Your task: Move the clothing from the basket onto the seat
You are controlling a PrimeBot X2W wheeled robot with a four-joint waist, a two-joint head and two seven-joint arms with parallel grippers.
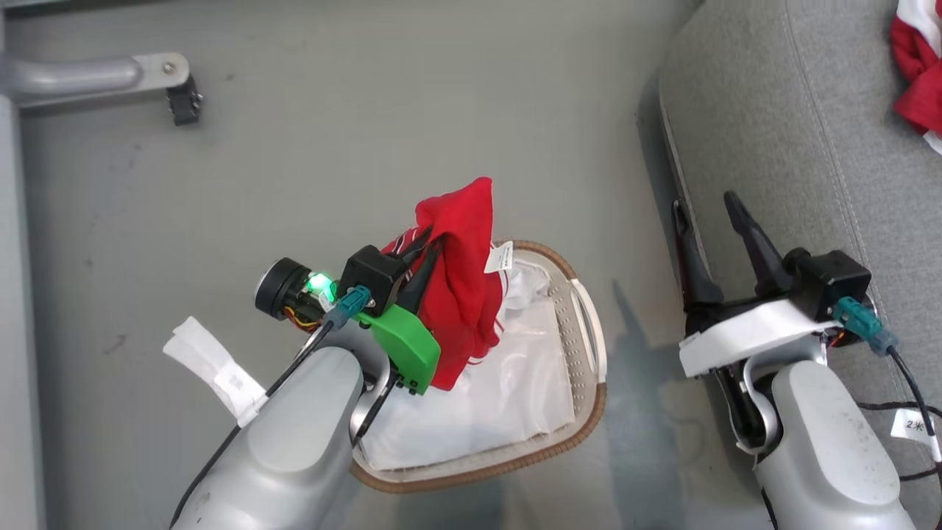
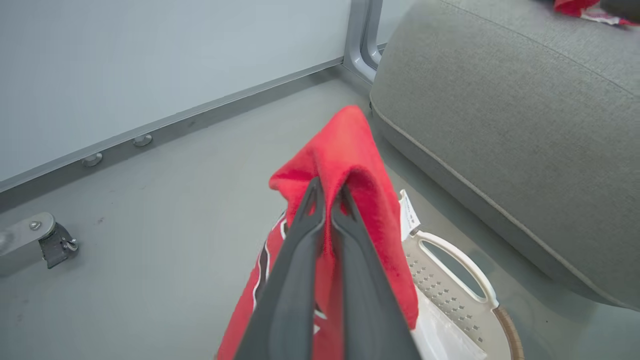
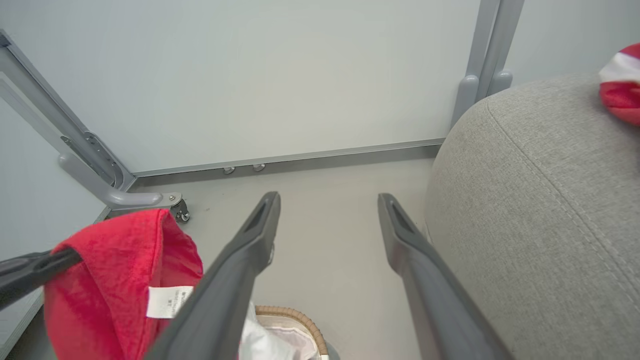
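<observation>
the left gripper (image 1: pixel 430 246) is clenched on a fold of a red garment (image 1: pixel 464 294), its 2 dark fingers (image 2: pixel 300 260) pressed together with the cloth pinched between the tips. the garment is lifted clear and hangs down from the pinch over the far end of the basket (image 1: pixel 589 412). black and white trim shows on its left side, and a small white label tag (image 1: pixel 499 258) sticks out on its right. under it, a glossy white liner sheet (image 1: pixel 508 397) lies crumpled inside the basket, which stands on the grey floor (image 1: pixel 368 132). no other red cloth can be seen in the basket.

the right gripper (image 1: pixel 704 202) is released, jaws spread wide with nothing between them, held over the floor just beside the edge of the seat (image 1: pixel 780 147), between basket and seat. the seat lies to the right of the basket, apart from it. a second red and white garment (image 1: pixel 920 73) lies bunched on the seat's far right corner.
</observation>
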